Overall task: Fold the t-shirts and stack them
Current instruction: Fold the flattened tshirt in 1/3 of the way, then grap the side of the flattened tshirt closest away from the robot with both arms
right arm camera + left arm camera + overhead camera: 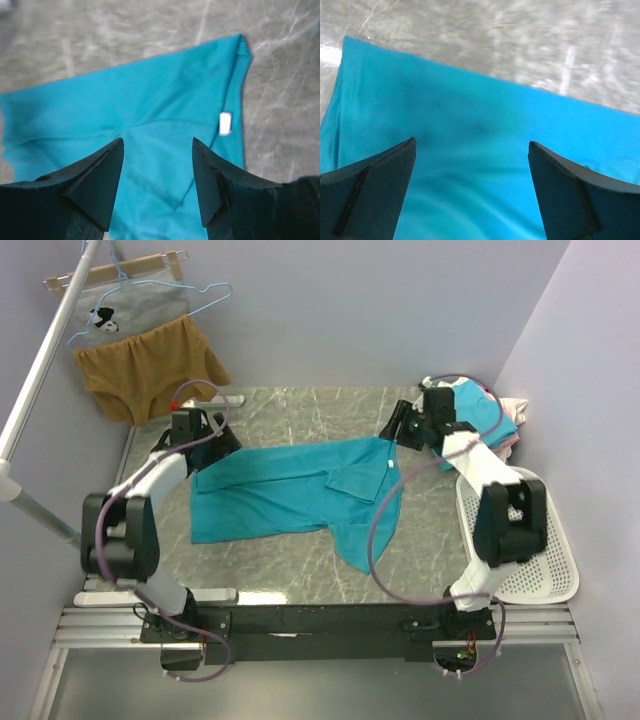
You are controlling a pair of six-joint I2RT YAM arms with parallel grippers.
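Note:
A teal t-shirt lies spread across the marble table, its right part folded over and trailing toward the front. My left gripper hovers over its far left corner, open; in the left wrist view the cloth fills the space under my left gripper, with nothing between its fingers. My right gripper stands at the shirt's far right corner. In the right wrist view the shirt and its white label lie below my right gripper, which is open and holds nothing.
A pile of turquoise, pink and white shirts sits at the back right behind the right arm. A white perforated basket stands at the right edge. A mustard-brown garment and a grey printed one hang at the back left.

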